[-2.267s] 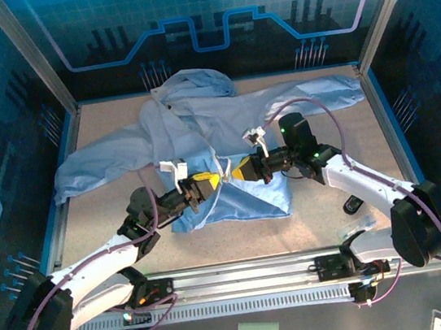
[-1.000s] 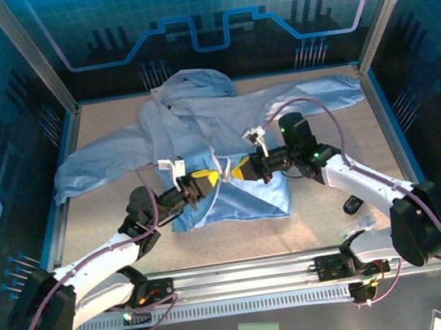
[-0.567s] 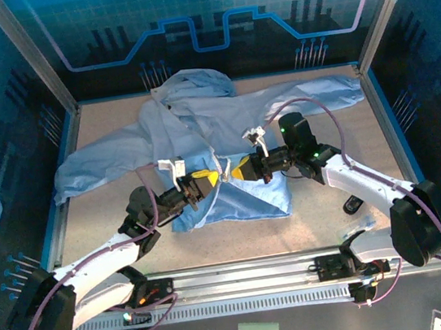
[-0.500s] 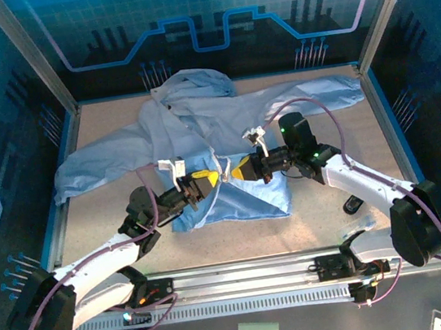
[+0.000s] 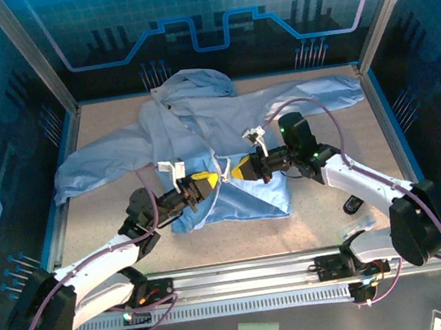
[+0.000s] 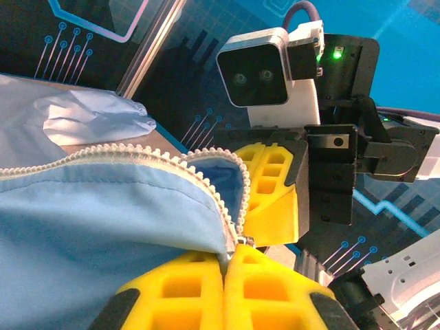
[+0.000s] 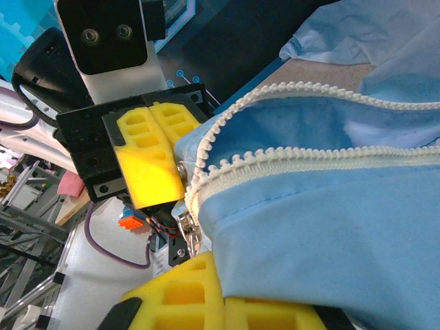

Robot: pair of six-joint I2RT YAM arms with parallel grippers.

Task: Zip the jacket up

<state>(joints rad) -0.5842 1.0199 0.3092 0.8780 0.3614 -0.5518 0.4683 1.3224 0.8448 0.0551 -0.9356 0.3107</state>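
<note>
Sprawling over the table [image 5: 326, 129] with its hood far, the jacket [image 5: 198, 123] has its zipper [image 6: 130, 159] parted at the near hem. The left gripper [image 5: 204, 181] has its pads pressed together on one zipper end. Just beside it, the right gripper [image 5: 239, 171] pinches the facing edge.

Jacket [image 5: 199, 127]: thin matt cloth, crinkled all over. Zipper teeth [image 6: 137, 157] look like smooth white plastic. The left gripper [image 6: 230, 253] has matt, spongy yellow pads [image 6: 185, 285] with waffle cut-outs. Table [image 5: 247, 239] is speckled and grainy, and the near rail [image 5: 244, 275] is brushed metal.
</note>
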